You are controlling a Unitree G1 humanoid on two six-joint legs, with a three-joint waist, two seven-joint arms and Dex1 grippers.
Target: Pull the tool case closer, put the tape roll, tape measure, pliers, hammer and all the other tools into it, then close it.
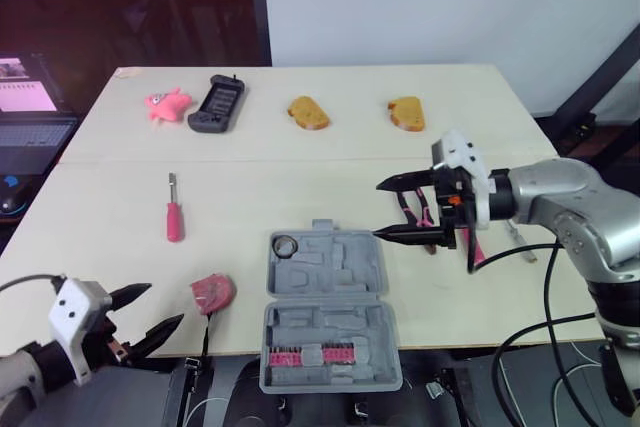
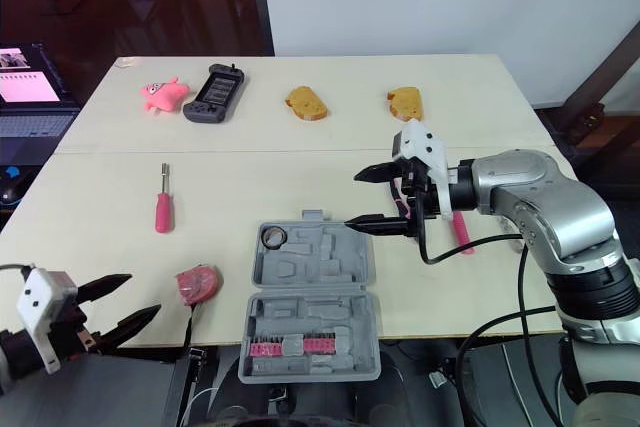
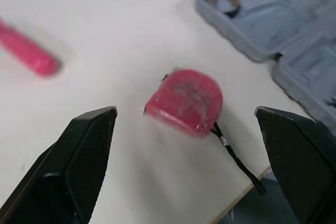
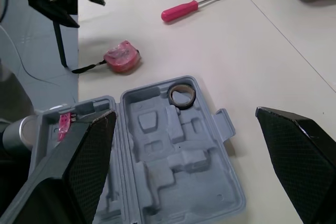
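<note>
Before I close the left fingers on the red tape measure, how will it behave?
The tape measure looks hard-shelled, so probably rigid. Lying flat, it should slide rather than roll. Its loose strap trails over the table edge and may snag.

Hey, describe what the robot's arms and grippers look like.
The left gripper and right gripper each have two black, tapering, pointed fingers on a white blocky wrist mount. The right arm is a rounded silver-grey shell with black cables looping beneath it.
</note>
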